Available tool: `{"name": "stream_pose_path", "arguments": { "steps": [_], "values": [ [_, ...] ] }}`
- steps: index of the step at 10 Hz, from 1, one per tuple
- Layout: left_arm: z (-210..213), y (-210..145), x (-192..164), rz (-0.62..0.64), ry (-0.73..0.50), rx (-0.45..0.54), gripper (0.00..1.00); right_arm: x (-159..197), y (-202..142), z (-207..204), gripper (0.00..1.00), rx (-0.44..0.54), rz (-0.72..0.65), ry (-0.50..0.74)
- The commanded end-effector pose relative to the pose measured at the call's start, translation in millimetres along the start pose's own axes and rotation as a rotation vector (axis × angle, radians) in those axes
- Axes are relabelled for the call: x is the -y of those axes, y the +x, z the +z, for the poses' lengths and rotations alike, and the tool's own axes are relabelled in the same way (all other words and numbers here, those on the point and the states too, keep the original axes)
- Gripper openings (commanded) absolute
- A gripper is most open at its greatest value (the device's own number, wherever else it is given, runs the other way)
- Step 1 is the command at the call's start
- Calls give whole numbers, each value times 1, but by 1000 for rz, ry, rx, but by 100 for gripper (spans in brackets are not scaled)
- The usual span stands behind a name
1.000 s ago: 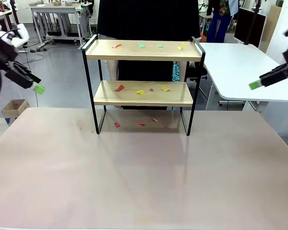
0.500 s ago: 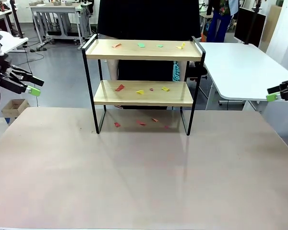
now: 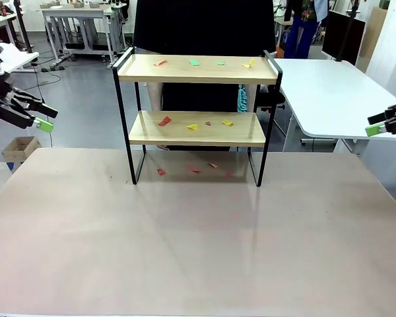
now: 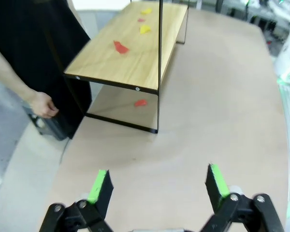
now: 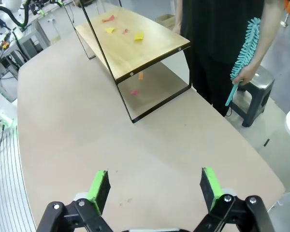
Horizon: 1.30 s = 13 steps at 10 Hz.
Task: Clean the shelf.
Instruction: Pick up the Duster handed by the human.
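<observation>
The shelf [image 3: 197, 137] has pale wood-grain boards in a black frame. The paper scraps [image 3: 194, 63] on it are red, green and yellow; those beneath look red, one perhaps orange. The worktop [image 3: 185, 251] is plain pinkish beige. The person [image 5: 217, 38] is in black, with a teal duster [image 5: 242, 53]. The left gripper [image 4: 157, 181] and right gripper [image 5: 154, 181] are black with bright green pads [image 4: 97, 184].

left pincer [image 4: 157, 177] and right pincer [image 5: 153, 180]: black, 2 green pads [image 4: 97, 186] each
</observation>
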<state>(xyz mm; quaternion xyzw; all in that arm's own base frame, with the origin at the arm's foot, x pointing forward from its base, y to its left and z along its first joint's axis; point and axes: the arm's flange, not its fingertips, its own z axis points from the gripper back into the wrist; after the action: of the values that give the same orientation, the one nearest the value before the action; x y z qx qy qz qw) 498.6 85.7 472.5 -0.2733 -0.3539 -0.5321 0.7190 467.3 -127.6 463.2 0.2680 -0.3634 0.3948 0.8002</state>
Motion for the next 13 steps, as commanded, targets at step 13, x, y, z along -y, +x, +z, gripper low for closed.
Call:
{"name": "stream_pose_path", "arguments": {
  "steps": [13],
  "values": [
    [-16, -130, -68, -173, 10, 625, 100, 143, -67, -22, 100, 461, 120, 280]
  ]
}}
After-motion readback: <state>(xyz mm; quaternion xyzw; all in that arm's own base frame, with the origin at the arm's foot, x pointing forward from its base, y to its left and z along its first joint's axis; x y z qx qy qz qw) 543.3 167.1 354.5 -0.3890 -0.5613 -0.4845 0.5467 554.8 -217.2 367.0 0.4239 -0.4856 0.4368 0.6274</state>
